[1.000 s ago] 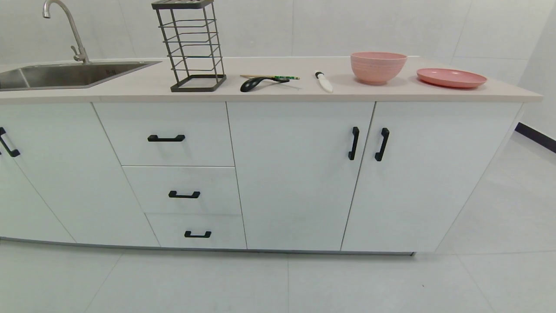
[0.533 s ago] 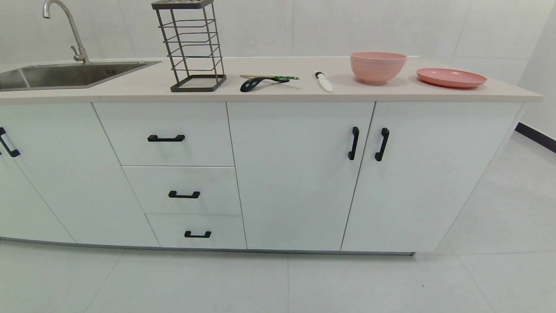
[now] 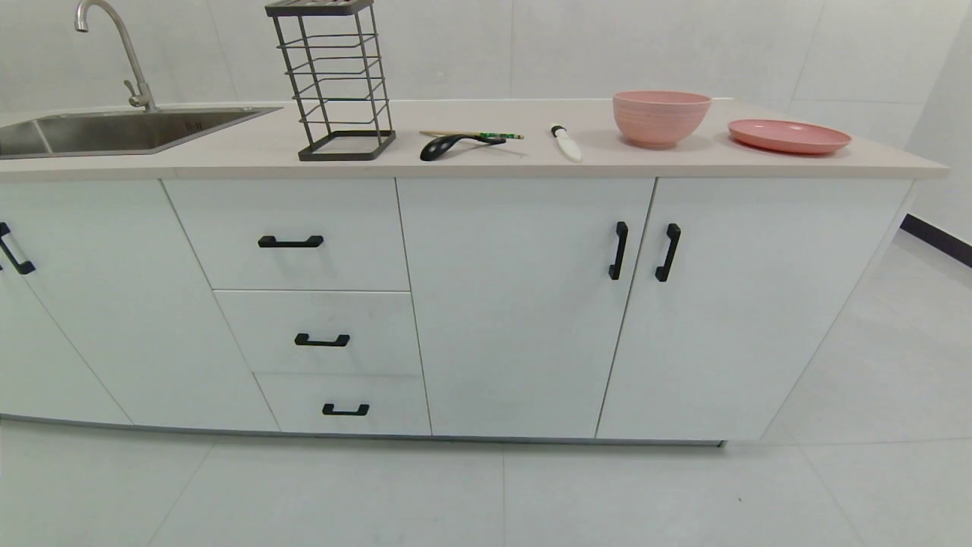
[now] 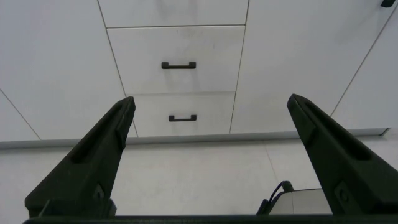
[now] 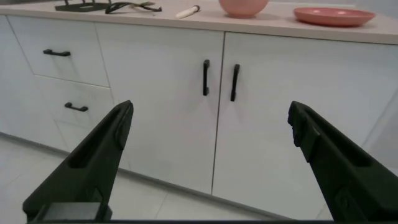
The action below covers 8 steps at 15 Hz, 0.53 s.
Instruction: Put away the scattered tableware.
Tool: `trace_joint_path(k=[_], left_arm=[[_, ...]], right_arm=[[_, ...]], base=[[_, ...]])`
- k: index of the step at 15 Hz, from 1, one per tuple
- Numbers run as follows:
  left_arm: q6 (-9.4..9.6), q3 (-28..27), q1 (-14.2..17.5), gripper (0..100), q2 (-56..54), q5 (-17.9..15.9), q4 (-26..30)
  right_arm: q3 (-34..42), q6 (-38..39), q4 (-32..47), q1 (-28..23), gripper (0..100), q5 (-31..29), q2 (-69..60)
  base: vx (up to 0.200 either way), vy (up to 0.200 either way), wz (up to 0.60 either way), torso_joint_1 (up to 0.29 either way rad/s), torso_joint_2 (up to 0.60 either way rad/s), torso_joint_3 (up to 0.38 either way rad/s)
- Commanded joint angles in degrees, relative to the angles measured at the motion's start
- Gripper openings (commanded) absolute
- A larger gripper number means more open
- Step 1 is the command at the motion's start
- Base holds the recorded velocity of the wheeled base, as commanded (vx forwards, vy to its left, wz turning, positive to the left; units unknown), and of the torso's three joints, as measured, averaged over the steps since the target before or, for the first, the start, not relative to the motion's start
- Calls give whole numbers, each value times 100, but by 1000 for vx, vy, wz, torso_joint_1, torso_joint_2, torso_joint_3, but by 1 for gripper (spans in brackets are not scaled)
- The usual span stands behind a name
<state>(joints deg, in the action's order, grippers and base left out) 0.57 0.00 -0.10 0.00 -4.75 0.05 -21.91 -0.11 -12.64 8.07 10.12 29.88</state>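
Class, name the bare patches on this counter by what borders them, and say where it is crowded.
Bare: between the sink and the wire rack; between the chopsticks and the white knife; the front strip of the counter. Crowded: black spoon and chopsticks together beside the rack.

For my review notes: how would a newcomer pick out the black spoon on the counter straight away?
On the long pale countertop, look beside the tall black wire rack, on the side away from the steel sink. The glossy black spoon lies flat there, alongside thin wooden chopsticks; it is the only dark utensil.
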Motion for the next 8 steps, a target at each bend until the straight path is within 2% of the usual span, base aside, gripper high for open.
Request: trace_joint_path(k=[1, 2, 4, 8], left_arm=[[4, 0, 1, 100, 0, 1, 4], [4, 0, 1, 100, 0, 1, 4], [4, 0, 1, 100, 0, 1, 4], [-13, 0, 1, 100, 0, 1, 4]], right_arm=[[-182, -15, -634, 300, 100, 43, 1697], [-182, -15, -1100, 265, 100, 52, 2224], [-165, -24, -1513, 230, 100, 52, 2743], [-191, -77, -1592, 142, 100, 104, 3323]], base=[[0, 0, 0, 0, 0, 0], [0, 0, 0, 0, 0, 0], [0, 0, 0, 0, 0, 0], [0, 0, 0, 0, 0, 0]])
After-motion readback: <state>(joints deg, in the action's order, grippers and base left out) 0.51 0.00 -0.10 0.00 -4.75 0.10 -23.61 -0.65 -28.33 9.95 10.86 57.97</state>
